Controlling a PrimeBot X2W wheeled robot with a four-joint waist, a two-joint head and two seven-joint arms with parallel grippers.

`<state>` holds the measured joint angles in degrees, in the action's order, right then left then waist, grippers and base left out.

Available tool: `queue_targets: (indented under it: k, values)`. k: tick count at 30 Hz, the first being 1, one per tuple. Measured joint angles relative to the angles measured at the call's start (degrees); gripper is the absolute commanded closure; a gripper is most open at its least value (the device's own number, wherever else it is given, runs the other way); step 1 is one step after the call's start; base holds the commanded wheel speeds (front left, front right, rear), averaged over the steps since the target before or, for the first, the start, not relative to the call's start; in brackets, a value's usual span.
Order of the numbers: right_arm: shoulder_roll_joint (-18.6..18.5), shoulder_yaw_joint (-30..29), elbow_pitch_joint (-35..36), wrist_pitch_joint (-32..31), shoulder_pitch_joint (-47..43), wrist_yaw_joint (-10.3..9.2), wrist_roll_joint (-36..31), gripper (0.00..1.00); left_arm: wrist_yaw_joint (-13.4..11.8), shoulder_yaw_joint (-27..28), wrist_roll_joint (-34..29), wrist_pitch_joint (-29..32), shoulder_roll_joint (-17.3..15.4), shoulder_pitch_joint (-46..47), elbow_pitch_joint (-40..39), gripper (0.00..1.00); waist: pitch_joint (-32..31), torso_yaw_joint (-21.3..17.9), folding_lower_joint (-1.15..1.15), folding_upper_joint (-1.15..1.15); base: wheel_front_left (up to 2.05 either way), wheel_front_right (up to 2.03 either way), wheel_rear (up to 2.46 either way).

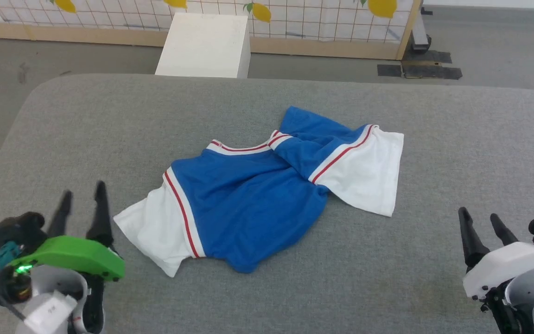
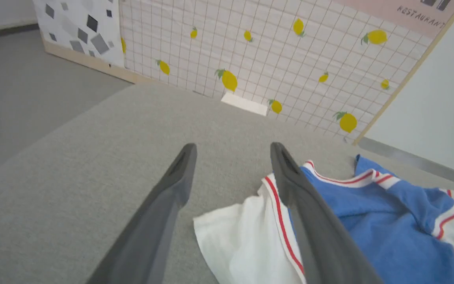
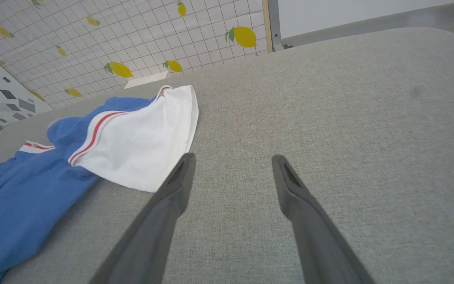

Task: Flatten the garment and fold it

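- Presently the garment [image 1: 248, 199] lies rumpled mid-bench [image 1: 109, 120], its blue body bunched and twisted, with one white sleeve flung out to each side.
- Left hand [image 1: 84, 190]: fingers spread wide, holding nothing, just beside the nearer white sleeve.
- Right hand [image 1: 478, 214]: fingers wide, empty, over bare bench, apart from the other sleeve.

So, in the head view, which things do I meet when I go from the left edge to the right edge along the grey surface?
The left gripper with green cover → white short sleeve with red-striped trim → royal-blue jersey T-shirt body → second white sleeve → right gripper with white cover.
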<state>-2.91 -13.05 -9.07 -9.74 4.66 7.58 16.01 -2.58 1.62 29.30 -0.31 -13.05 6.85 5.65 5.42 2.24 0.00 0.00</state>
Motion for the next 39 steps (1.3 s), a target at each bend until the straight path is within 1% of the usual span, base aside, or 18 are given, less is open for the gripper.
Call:
queue_targets:
  k: [2,4,8,10,13,17,20,25,26,27,28,29,32,34,35,37,38,39]
  values:
    - [0.0,0.5,-0.1,-3.1,0.2,0.0,-0.2,0.0,-0.1,-0.2,-3.6,-6.5,-0.4,-0.4,-0.6,0.0,0.0,-0.2,0.0,0.0,0.0,0.0,0.0]
    - [0.0,1.1,-0.2,-6.5,1.4,-0.01,-1.5,0.0,-0.6,-0.9,-6.0,-10.3,-0.1,-1.4,-1.0,0.0,0.3,-0.3,0.0,0.0,0.0,0.0,0.0]
    - [0.0,2.9,-2.6,-16.2,9.0,-0.01,-5.4,0.0,-1.1,-1.7,-7.7,-13.0,1.1,-3.0,-1.4,0.0,1.8,-0.4,0.0,0.0,0.0,0.0,0.0]
    - [-0.1,5.1,-5.2,-21.7,13.8,0.0,-8.2,0.0,-1.1,-2.0,-7.9,-13.5,2.0,-3.0,-1.6,0.0,3.0,-0.3,0.0,0.0,0.0,0.0,0.0]
    - [-0.1,9.4,-9.5,-27.3,19.4,0.0,-11.9,0.0,-1.0,-2.6,-8.6,-13.9,2.7,-2.7,-1.3,0.0,4.8,0.0,0.0,0.0,0.0,0.0,0.0]
    - [0.0,15.5,-14.8,-30.9,24.0,0.0,-14.1,0.0,-0.4,-2.8,-8.9,-14.1,3.6,-1.5,-0.5,0.0,7.4,0.8,0.0,0.0,0.0,0.0,0.0]
    - [0.1,17.9,-18.1,-31.6,25.2,0.0,-15.3,0.0,0.1,-2.8,-9.1,-14.2,3.9,-0.2,0.1,0.0,9.0,1.5,0.0,0.0,0.0,0.0,0.0]
    - [-0.3,20.8,-21.1,-32.1,28.4,-0.03,-16.0,0.0,0.6,-2.4,-9.5,-14.2,4.1,0.9,1.5,0.0,11.2,2.9,0.0,0.0,0.0,0.0,0.0]
    - [-0.3,21.2,-21.6,-32.6,29.0,-0.02,-15.9,0.16,0.8,-2.2,-9.7,-14.2,4.1,0.9,1.5,0.0,11.5,3.1,0.0,0.0,0.0,0.0,0.0]
    - [-0.4,21.5,-21.9,-33.1,29.5,-0.03,-15.6,0.82,1.0,-2.1,-9.7,-14.2,4.2,0.9,1.6,0.0,11.7,3.3,0.0,0.0,0.0,0.0,0.0]
    - [-0.5,21.7,-21.9,-33.2,29.8,-0.03,-15.1,0.97,1.1,-2.0,-9.8,-14.2,4.2,0.9,1.6,0.0,11.8,3.4,0.0,0.0,0.0,0.0,0.0]
    - [-0.5,21.9,-22.0,-33.2,30.1,-0.03,-14.6,1.0,1.1,-1.8,-9.9,-14.2,4.3,1.0,1.8,0.0,11.9,3.5,0.0,0.0,0.0,0.0,0.0]
    - [-0.4,21.4,-21.9,-32.1,30.5,-0.02,-12.3,1.0,1.4,-1.4,-10.2,-14.2,4.2,1.4,2.8,0.0,11.5,3.3,0.0,0.0,0.0,0.0,0.0]
    - [-0.4,20.7,-21.7,-31.3,30.3,-0.02,-11.1,1.0,1.6,-1.5,-10.3,-13.1,3.5,2.3,3.3,0.0,11.1,3.1,0.0,0.0,0.0,0.0,0.0]
    - [-0.5,20.4,-21.3,-30.9,30.2,-0.02,-10.5,1.0,2.0,-1.8,-10.3,-10.7,2.8,3.4,3.7,0.0,10.9,3.0,0.0,0.0,0.0,0.0,0.0]
    - [-0.9,20.4,-20.1,-30.5,29.8,-0.02,-9.7,1.0,3.1,-2.8,-10.2,-3.6,0.5,6.4,4.5,0.0,10.5,2.8,0.0,0.0,0.0,0.0,0.0]
    - [-1.0,20.5,-19.5,-30.5,29.5,-0.02,-9.4,1.0,3.3,-2.8,-9.7,0.5,-0.3,7.9,4.9,0.0,10.5,2.7,0.0,0.0,0.0,0.0,0.0]
    - [-1.1,20.7,-18.6,-30.5,29.3,-0.02,-9.1,1.0,3.8,-3.6,-9.4,6.5,-1.6,9.8,6.0,0.0,10.5,2.5,0.0,0.0,0.0,0.0,0.0]
